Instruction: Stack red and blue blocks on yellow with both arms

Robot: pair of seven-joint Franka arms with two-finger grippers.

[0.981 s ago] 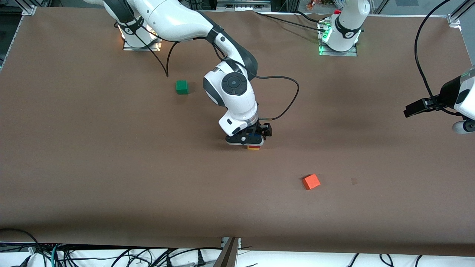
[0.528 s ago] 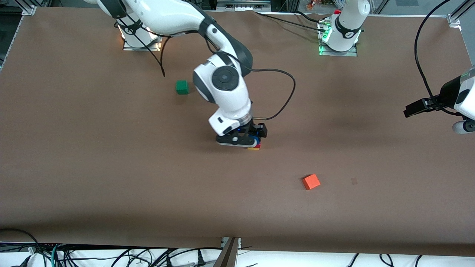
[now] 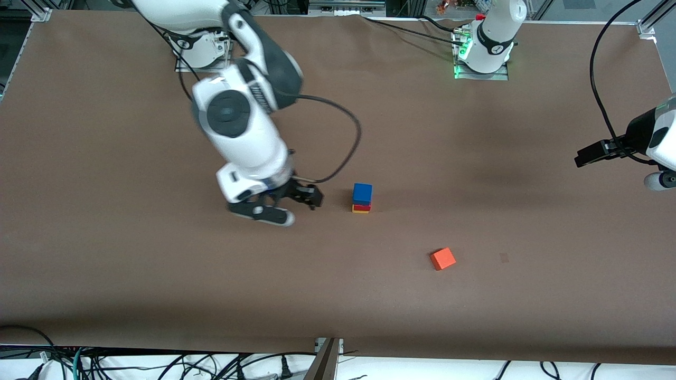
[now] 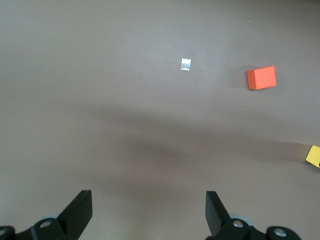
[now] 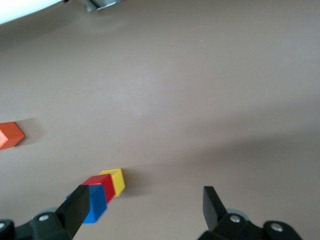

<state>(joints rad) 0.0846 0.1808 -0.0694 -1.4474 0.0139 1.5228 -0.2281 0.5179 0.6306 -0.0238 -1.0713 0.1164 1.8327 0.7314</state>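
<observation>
The blue block (image 3: 362, 192) sits on the red block (image 3: 362, 206), which sits on the yellow cube (image 3: 360, 211), as one stack at mid-table. My right gripper (image 3: 277, 206) is open and empty, in the air beside the stack toward the right arm's end. The right wrist view shows its open jaws (image 5: 145, 202) with the blue (image 5: 97, 209), red (image 5: 103, 185) and yellow (image 5: 118, 179) cubes beside one finger. My left gripper (image 4: 149, 200) is open and empty, and that arm waits at the left arm's end of the table (image 3: 599, 152). A yellow corner (image 4: 314, 155) shows in the left wrist view.
An orange cube (image 3: 442, 258) lies alone, nearer the front camera than the stack and toward the left arm's end; it also shows in the left wrist view (image 4: 261, 78) and the right wrist view (image 5: 10, 135). A black cable (image 3: 343, 153) loops from the right wrist.
My right gripper has let go of the blue block and swung away toward the right arm's end. The three-cube stack now stands uncovered. The left arm has not moved.
</observation>
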